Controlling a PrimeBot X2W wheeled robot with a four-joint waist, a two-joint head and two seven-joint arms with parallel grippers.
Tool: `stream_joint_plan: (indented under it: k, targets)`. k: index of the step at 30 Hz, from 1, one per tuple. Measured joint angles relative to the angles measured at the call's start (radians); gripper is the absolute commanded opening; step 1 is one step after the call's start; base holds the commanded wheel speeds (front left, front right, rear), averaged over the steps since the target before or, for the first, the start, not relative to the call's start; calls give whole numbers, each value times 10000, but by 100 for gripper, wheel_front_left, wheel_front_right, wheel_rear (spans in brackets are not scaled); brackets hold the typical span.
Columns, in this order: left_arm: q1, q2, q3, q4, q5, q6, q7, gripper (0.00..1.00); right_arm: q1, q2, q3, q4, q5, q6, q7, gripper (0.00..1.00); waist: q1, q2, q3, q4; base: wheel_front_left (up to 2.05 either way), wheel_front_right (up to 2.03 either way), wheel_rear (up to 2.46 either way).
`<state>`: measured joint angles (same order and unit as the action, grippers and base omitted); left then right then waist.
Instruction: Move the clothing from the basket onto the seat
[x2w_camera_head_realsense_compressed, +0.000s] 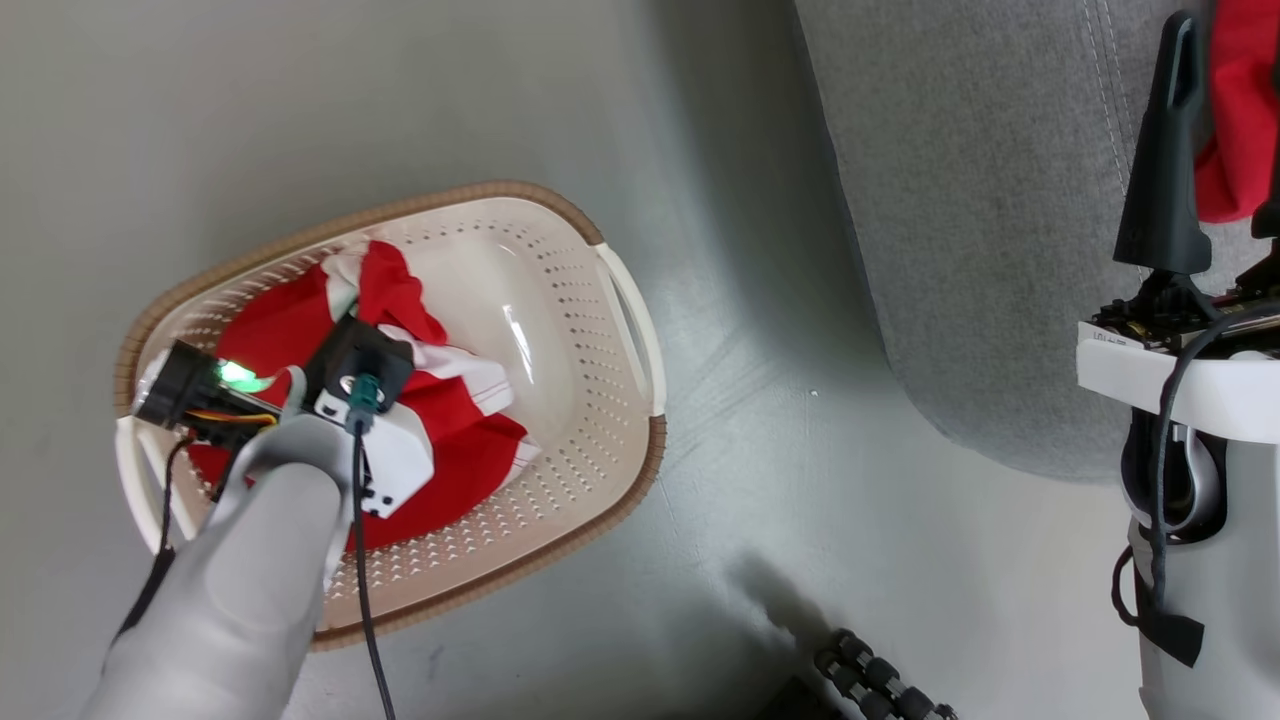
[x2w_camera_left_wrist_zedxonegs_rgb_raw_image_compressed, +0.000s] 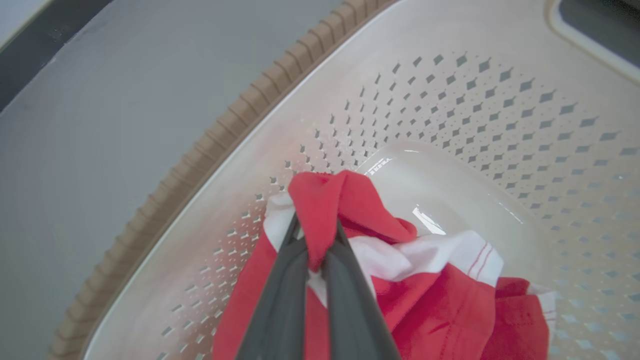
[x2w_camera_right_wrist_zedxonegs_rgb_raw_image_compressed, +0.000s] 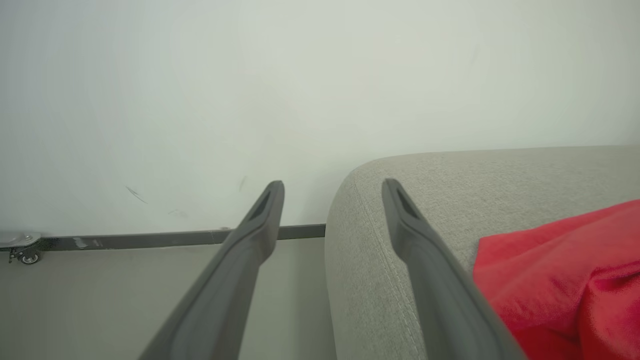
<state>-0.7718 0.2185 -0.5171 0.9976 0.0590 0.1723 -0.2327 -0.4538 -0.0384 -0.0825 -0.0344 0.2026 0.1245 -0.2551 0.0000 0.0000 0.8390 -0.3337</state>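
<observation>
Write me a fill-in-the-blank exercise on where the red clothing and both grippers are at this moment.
1. The left gripper is ____ on a fold of the red garment in the basket.
2. The right gripper stands ____, holding nothing.
3. The other red garment lies on the sofa, whose fabric is ____.
Missing words: shut; open; grey.
</observation>
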Motion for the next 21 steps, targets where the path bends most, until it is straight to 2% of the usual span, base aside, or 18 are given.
stream_joint_plan:
  k: [8,21]
  targets:
    - [433,-59,-159,-585,59,-142,-56,0,-13,-8,19,127,-128,0,0,100,0,0,-476,343,0,0,0]
    - [1083,10,52,-2332,-217,-46,-140,0,8,-31,0,349,-562,0,0,100,0,0,-1322,983,0,0,0]
